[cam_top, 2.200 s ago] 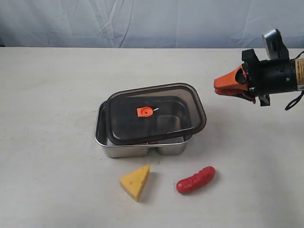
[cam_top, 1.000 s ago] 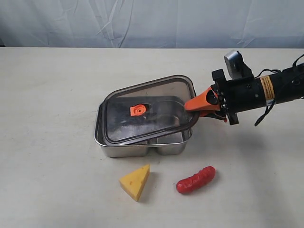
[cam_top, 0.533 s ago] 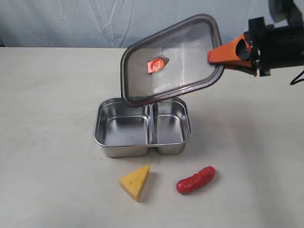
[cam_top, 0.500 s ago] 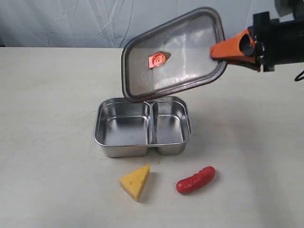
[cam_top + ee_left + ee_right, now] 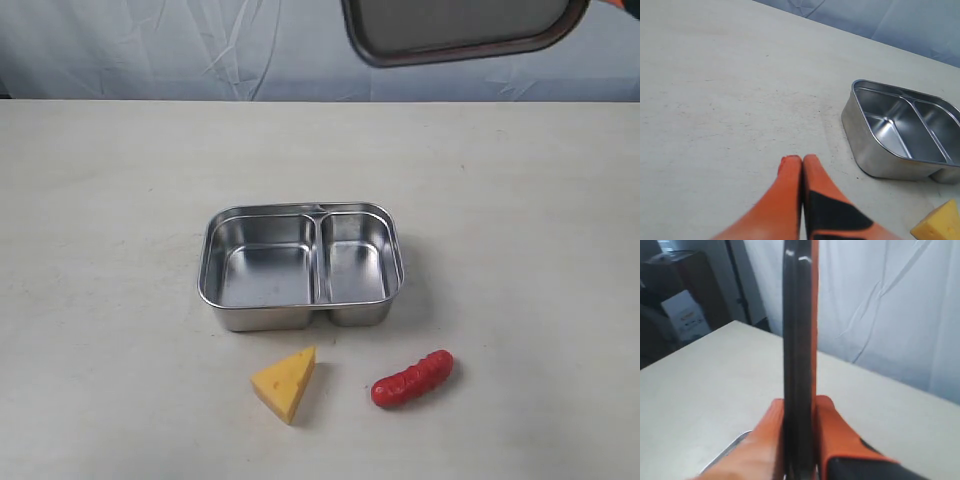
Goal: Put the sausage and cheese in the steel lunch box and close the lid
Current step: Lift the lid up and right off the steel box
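Observation:
The steel lunch box (image 5: 212, 262) stands uncovered mid-table, both compartments bare; its side also shows in the left wrist view (image 5: 875, 162). In front of it lie the yellow cheese (image 5: 285, 382) and, to its right, the red sausage (image 5: 412, 378). A corner of the cheese (image 5: 938, 226) shows in the left wrist view. The dark lid (image 5: 460, 28) hangs high at the top right edge. Edge-on, the lid (image 5: 799, 330) is clamped by my right gripper (image 5: 799, 407), which is shut on it. My left gripper (image 5: 797, 161) is shut and holds nothing, low over the table left of the box.
A pale blue cloth backdrop (image 5: 150, 50) runs along the table's far edge. Beyond the table end, the right wrist view shows dark furniture and a box (image 5: 682, 315).
The right gripper has carried the lid up and away from above the box, to the top edge of the exterior view. Box, cheese and sausage have not moved.

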Controlling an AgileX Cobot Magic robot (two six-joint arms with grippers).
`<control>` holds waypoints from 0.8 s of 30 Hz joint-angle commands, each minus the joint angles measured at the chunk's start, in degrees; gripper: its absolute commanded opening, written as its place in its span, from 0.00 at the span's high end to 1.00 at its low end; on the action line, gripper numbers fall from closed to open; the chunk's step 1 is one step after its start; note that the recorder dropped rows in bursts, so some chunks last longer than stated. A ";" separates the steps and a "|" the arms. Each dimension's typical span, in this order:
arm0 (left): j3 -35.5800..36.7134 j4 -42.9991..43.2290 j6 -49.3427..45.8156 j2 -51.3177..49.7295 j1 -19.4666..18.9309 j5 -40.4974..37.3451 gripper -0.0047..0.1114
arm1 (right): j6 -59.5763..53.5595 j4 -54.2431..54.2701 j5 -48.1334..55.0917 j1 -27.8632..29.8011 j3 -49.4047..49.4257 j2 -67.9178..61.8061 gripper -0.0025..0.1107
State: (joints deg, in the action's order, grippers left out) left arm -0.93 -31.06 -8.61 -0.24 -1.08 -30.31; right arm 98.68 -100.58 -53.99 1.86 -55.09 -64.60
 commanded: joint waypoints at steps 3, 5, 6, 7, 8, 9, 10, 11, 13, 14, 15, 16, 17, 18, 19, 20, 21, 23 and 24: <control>0.03 0.29 0.05 0.24 0.00 0.42 0.96 | -3.41 0.63 20.64 0.41 0.95 6.61 0.99; 0.03 0.29 0.05 0.24 0.00 0.42 0.96 | -5.36 0.63 28.77 0.41 2.73 8.25 0.99; 0.03 0.29 0.05 0.24 0.00 0.42 0.96 | -6.15 0.63 32.24 0.41 3.64 8.95 0.99; 0.03 0.29 0.05 0.24 0.00 0.42 0.96 | -7.57 0.63 36.33 0.41 5.25 9.91 0.99; 0.03 0.29 0.05 0.24 0.00 0.42 0.96 | -9.37 0.63 40.17 0.41 6.80 10.91 0.99; 0.03 0.29 0.05 0.24 0.00 0.42 0.96 | -11.65 0.63 42.65 0.41 8.09 11.63 0.99; 0.03 0.29 0.05 0.24 0.00 0.42 0.96 | -15.91 0.63 44.59 0.41 9.85 12.48 0.99; 0.03 0.29 0.05 0.24 0.00 0.42 0.96 | -21.37 0.63 45.54 0.30 11.75 13.26 0.99; 0.03 0.29 0.05 0.24 0.00 0.42 0.96 | -31.64 0.63 49.37 -1.86 15.29 14.17 0.99; 0.03 0.29 0.05 0.24 0.00 0.42 0.96 | -36.20 0.63 51.89 -3.74 17.27 14.32 0.99; 0.03 0.29 0.05 0.24 0.00 0.42 0.96 | -39.97 0.63 53.99 -5.49 18.86 14.32 0.99; 0.03 0.29 0.05 0.24 0.00 0.42 0.96 | -43.80 0.63 57.17 -7.73 20.86 14.32 0.99; 0.03 0.29 0.05 0.24 0.00 0.42 0.96 | -46.66 0.63 60.15 -10.04 22.85 14.32 0.99; 0.03 0.29 0.05 0.24 0.00 0.42 0.96 | -50.40 0.63 66.00 -14.20 26.53 14.32 0.99; 0.03 0.29 0.05 0.24 0.00 0.42 0.96 | -52.65 0.63 68.74 -16.48 28.12 14.45 0.99; 0.03 0.29 0.05 0.24 0.00 0.42 0.96 | -60.88 5.74 73.53 -21.05 30.45 14.85 0.99; 0.03 0.29 0.05 0.24 0.00 0.42 0.96 | -67.01 11.80 76.07 -23.37 31.25 15.15 0.99; 0.03 0.29 0.05 0.24 0.00 0.42 0.96 | -90.06 37.10 84.18 -29.65 31.50 15.37 0.99; 0.03 0.29 0.05 0.24 0.00 0.42 0.96 | -104.94 51.96 90.78 -33.08 30.92 15.37 0.99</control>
State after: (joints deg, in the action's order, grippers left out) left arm -0.93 -31.06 -8.61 -0.24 -1.08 -30.31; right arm 14.27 -69.17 26.68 -26.92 -23.91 -49.73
